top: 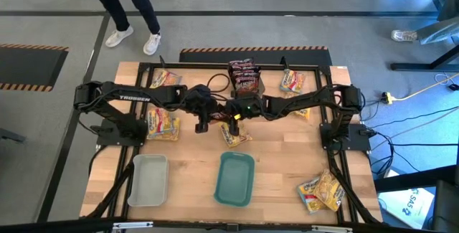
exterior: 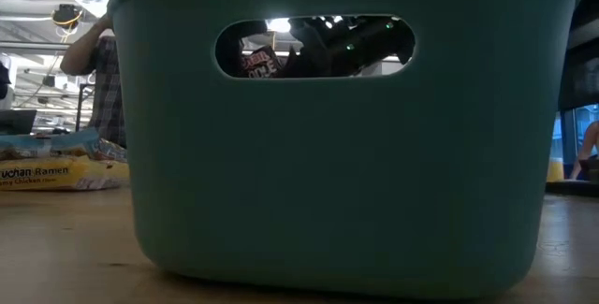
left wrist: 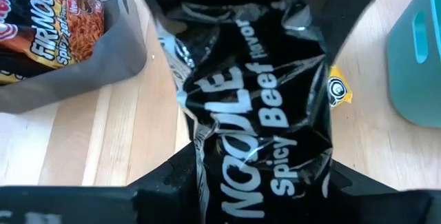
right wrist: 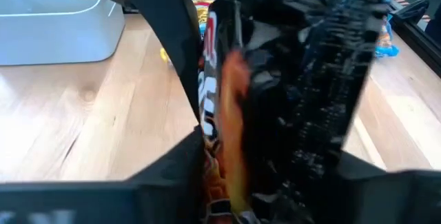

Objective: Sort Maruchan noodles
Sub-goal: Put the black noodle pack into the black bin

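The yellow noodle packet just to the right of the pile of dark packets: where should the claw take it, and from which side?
Come straight down from above. The yellow packet lies flat on the table, so no side offers an edge to get under. Pinching across its narrower width near the middle is likely best, since the crinkly plastic can bunch up there.

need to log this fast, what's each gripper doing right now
Left gripper: closed on a black Spicy Beef packet.
Right gripper: closed on a dark packet, above mid-table.
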Controlling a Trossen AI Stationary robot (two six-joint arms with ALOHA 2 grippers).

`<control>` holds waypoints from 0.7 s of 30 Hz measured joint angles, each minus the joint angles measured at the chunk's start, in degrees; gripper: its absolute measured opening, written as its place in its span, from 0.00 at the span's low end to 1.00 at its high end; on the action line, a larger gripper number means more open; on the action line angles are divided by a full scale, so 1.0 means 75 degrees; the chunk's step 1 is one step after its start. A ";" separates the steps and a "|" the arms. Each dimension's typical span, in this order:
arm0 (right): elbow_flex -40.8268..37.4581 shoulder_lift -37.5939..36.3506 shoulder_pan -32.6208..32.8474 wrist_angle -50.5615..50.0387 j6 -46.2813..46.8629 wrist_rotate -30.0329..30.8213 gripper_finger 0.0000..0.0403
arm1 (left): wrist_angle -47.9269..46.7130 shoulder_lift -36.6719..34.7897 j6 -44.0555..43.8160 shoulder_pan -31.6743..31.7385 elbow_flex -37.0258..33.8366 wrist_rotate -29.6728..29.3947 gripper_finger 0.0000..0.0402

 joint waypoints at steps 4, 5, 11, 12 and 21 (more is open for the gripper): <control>0.0000 0.0000 -0.0003 -0.0023 -0.0052 -0.0005 0.23 | -0.0013 0.0003 -0.0356 0.0000 0.0000 -0.0135 0.40; 0.0000 0.0000 -0.0003 -0.0023 -0.0060 0.0009 0.22 | -0.0027 0.0003 -0.0394 0.0000 0.0000 -0.0135 0.40; 0.0021 -0.0011 -0.0003 -0.0014 -0.0173 0.0206 0.22 | -0.0128 -0.0168 -0.0604 0.0006 0.0000 -0.0184 0.48; 0.0023 -0.0057 0.0003 -0.0108 -0.0175 0.0250 0.22 | -0.0139 -0.0271 -0.0601 0.0006 0.0004 -0.0188 0.48; -0.0089 -0.0589 -0.0006 -0.0828 -0.0230 0.0285 0.22 | -0.0614 -0.1714 -0.0323 0.0088 -0.0194 -0.0465 0.48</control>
